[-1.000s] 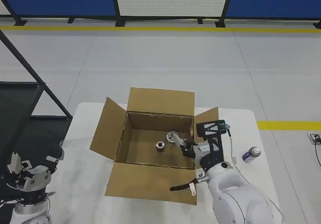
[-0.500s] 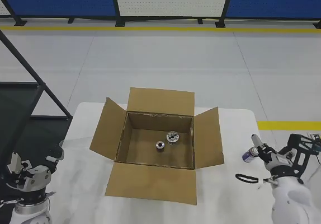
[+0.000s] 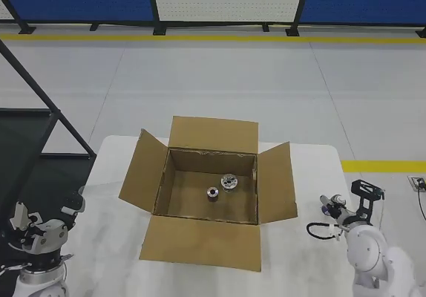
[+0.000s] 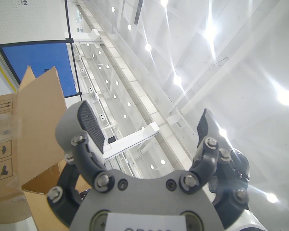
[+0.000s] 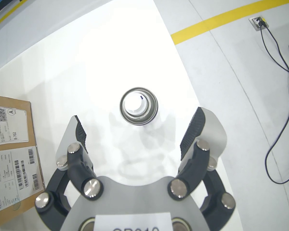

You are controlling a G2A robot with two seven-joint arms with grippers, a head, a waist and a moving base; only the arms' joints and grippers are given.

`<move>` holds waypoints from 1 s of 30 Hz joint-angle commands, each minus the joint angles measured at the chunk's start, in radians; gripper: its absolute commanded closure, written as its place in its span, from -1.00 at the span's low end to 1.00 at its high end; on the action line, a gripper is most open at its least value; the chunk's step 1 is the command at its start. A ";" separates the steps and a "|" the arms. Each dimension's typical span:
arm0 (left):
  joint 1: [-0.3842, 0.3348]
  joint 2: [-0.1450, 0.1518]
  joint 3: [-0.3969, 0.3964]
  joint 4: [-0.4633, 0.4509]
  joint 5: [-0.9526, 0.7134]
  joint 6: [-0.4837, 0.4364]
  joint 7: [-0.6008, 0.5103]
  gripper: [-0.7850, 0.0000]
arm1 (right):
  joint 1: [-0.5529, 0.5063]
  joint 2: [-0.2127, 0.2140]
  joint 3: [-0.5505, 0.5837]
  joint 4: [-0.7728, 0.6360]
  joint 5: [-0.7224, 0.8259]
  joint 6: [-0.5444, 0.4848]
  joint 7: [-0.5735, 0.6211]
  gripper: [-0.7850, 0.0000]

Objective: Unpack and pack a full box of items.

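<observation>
I count one box (image 3: 202, 241), two metal parts (image 3: 229, 180) (image 3: 212, 194) lying inside it, and one can (image 5: 138, 109) standing outside it.

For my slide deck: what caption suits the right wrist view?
Right gripper, jaws open, hovers over an upright can on the white table near the box.

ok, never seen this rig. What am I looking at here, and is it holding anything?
A two-armed robot at a white table. The wide picture looks down from above its arms; the other two come from a camera on each wrist. An open cardboard box on the table has two small metal parts inside. The right gripper hangs open over an upright can beside the box, not gripping it. The left gripper is open too, aimed at the ceiling. Nothing is held.
</observation>
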 commanded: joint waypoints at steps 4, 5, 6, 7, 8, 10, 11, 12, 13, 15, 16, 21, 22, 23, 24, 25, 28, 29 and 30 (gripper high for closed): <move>0.000 0.000 0.000 0.000 0.000 0.000 0.000 -1.00 | 0.041 0.006 -0.010 0.080 -0.006 -0.001 -0.018 -0.62; 0.000 0.000 0.000 0.000 0.000 0.000 0.000 -1.00 | 0.047 0.007 -0.013 0.090 -0.007 -0.001 -0.020 0.04; 0.000 0.000 0.000 0.000 0.000 0.000 0.000 -1.00 | 0.052 0.008 -0.016 0.097 -0.009 0.001 -0.022 0.16; 0.000 0.000 0.000 0.000 0.000 0.000 0.000 -1.00 | 0.056 0.008 -0.018 0.103 -0.016 0.009 -0.027 0.33; 0.000 0.000 0.000 0.000 0.000 0.000 0.000 -1.00 | 0.062 0.009 -0.020 0.110 -0.023 0.020 -0.033 0.53; 0.000 0.000 0.000 0.000 0.000 0.000 0.000 -1.00 | 0.073 0.011 -0.021 0.125 -0.036 0.042 -0.034 1.00; 0.000 0.000 0.000 0.000 0.000 0.000 0.000 -1.00 | 0.082 0.012 -0.024 0.135 -0.044 0.056 -0.034 1.00; 0.000 0.000 0.000 0.000 0.000 0.000 0.000 -1.00 | 0.085 0.012 -0.025 0.138 -0.044 0.060 -0.034 1.00; 0.000 0.000 0.000 0.000 0.000 0.000 0.000 -1.00 | 0.089 0.012 -0.026 0.140 -0.043 0.070 -0.039 1.00; 0.000 0.000 0.000 0.000 0.000 0.000 0.000 -1.00 | 0.091 0.013 -0.028 0.135 -0.041 0.080 -0.042 1.00; 0.000 0.000 0.000 0.000 0.000 0.000 0.000 -1.00 | 0.090 0.014 -0.026 0.128 -0.034 0.082 -0.045 1.00; 0.000 0.000 0.000 0.000 0.000 0.000 0.000 -1.00 | 0.060 0.015 -0.022 0.046 -0.005 0.089 -0.069 1.00; 0.000 0.000 0.000 0.000 0.000 0.000 0.000 -1.00 | 0.054 0.015 -0.023 0.029 -0.002 0.090 -0.072 1.00; 0.000 0.000 0.000 0.000 0.000 0.000 0.000 -1.00 | 0.041 0.015 -0.026 -0.011 0.013 0.090 -0.075 1.00; 0.000 0.000 0.000 0.000 0.000 0.000 0.000 -1.00 | 0.034 0.014 -0.028 -0.035 0.023 0.089 -0.077 1.00; 0.000 0.000 0.000 0.000 0.000 0.000 0.000 -1.00 | 0.022 0.014 -0.030 -0.072 0.039 0.086 -0.081 1.00; 0.000 0.000 0.000 0.000 0.000 0.000 0.000 -1.00 | -0.017 0.011 -0.047 -0.204 0.103 0.069 -0.093 1.00; 0.000 0.000 0.000 0.000 0.000 0.000 0.000 -1.00 | -0.037 0.010 -0.060 -0.266 0.119 0.057 -0.098 1.00; 0.000 0.000 0.000 0.000 0.000 0.000 0.000 -1.00 | -0.049 0.010 -0.072 -0.312 0.123 0.052 -0.101 1.00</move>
